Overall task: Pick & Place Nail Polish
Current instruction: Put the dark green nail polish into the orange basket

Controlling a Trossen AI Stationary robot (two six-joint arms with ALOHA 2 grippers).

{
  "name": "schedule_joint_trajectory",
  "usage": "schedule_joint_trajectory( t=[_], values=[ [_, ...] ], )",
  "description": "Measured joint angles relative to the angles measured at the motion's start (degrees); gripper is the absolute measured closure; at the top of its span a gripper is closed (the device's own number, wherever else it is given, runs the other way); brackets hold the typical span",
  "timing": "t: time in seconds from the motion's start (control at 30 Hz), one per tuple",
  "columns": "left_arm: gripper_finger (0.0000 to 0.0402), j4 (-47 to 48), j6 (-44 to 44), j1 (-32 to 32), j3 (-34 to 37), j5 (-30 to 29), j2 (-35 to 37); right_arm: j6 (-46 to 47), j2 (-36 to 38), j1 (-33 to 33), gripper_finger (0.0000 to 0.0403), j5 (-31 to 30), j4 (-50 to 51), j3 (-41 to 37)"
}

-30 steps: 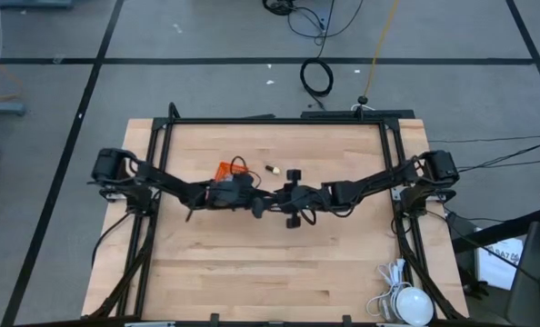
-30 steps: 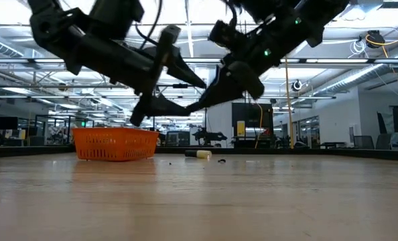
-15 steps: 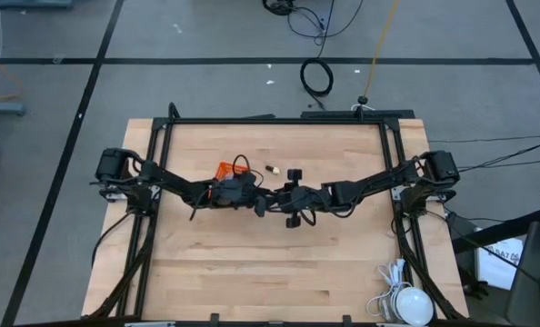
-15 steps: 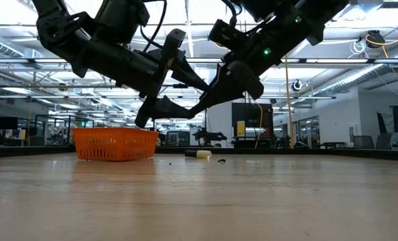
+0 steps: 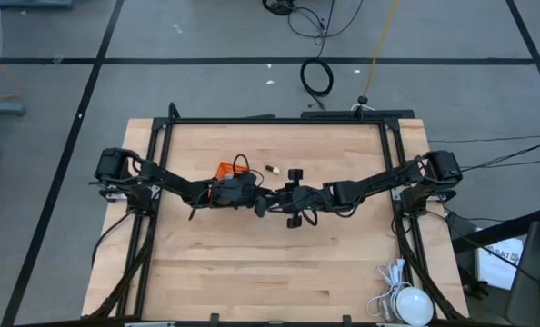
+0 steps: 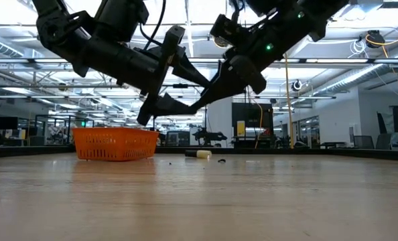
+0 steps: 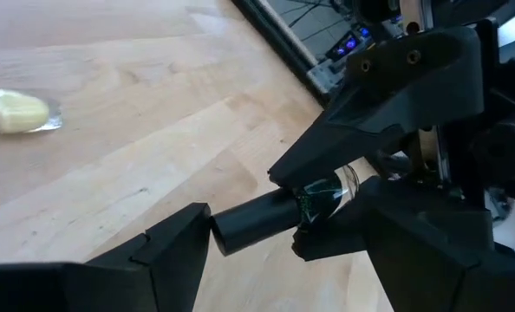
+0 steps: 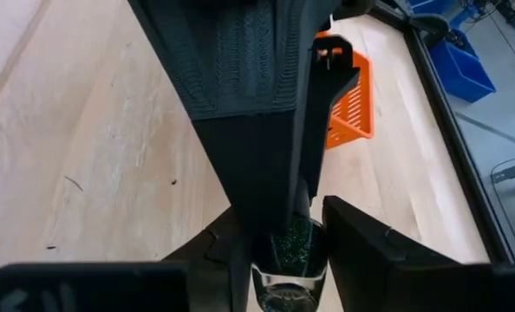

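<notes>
Orange basket (image 6: 115,144) on wooden table (image 5: 252,263).

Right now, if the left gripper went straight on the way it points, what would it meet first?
The left gripper would meet the dark cap of the green bottle, which the right gripper holds right at its fingertips.

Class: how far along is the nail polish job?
Done: unclear; what the orange mesh basket holds is hidden. In hand: right claw grips a green glitter nail polish bottle, cap inside the open left claw. Left: basketing it, then the yellow bottle on the table.
</notes>
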State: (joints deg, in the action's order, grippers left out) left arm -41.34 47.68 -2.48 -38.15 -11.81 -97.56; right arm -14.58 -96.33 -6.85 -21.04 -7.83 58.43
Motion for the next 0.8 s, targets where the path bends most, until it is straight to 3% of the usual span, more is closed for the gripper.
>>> schedule_joint_trajectory(
  t=[0.8],
  values=[
    [0.0119,-9.7,-1.8,-1.4,0.0,5.6,-0.1,-1.3,2.4,-2.0,0.0292,0.2,-2.5,0.1]
  ],
)
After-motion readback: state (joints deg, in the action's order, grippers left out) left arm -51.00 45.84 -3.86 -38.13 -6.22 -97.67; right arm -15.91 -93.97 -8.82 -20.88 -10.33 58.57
